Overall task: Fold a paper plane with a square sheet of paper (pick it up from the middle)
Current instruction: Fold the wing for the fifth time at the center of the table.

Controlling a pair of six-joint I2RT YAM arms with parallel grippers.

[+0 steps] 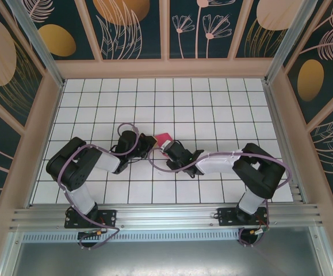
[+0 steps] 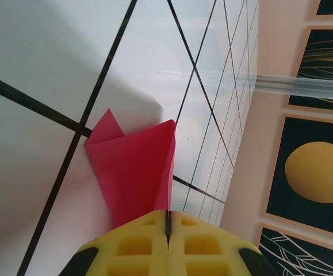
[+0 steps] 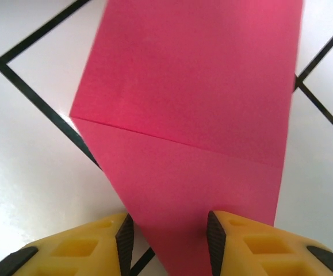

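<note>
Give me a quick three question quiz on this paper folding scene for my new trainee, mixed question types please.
1. True or false: the left pincer is shut on the folded pink paper.
2. The right pincer has its jaws: A) apart, with the paper between them; B) pressed together; C) gripping a pen.
3. What colour are the grid lines on the table?
Key: 1 true; 2 A; 3 black.
</note>
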